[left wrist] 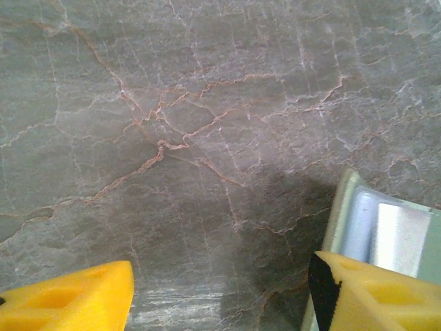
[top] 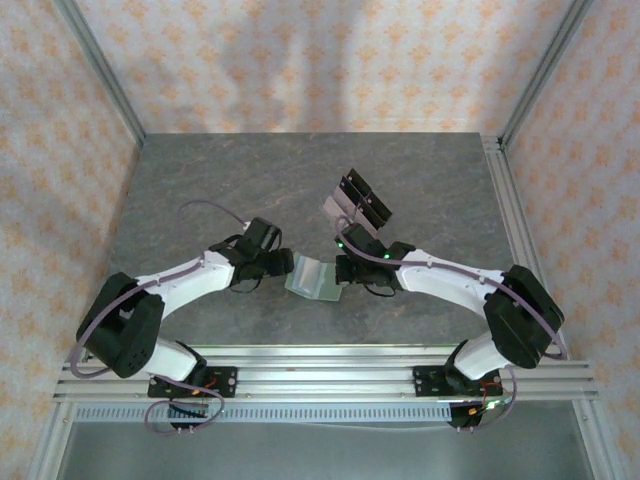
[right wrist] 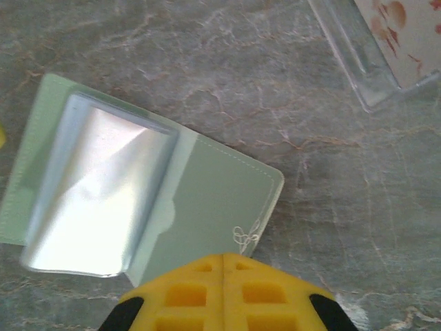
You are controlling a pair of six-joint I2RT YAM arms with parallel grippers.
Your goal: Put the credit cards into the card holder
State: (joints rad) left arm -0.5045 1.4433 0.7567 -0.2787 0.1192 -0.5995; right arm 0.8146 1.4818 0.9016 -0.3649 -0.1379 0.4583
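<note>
Right hand (right wrist: 222, 261), fingers together, is holding the opened card holder (top: 313, 277) off the table; left hand (left wrist: 222, 279), fingers apart, is reaching for the holder's left edge.

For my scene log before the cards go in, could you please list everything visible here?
card holder: one, sage green, held open above table centre between the arms.
credit cards: count unclear, greyish mauve, standing in the rack.
rack: one, clear acrylic with black parts, behind the holder.
table: one, grey, marble-veined.
left arm: one, white and black, yellow jaws open at the holder's left edge.
right arm: one, white and black, yellow jaws shut at the holder's right edge.
</note>
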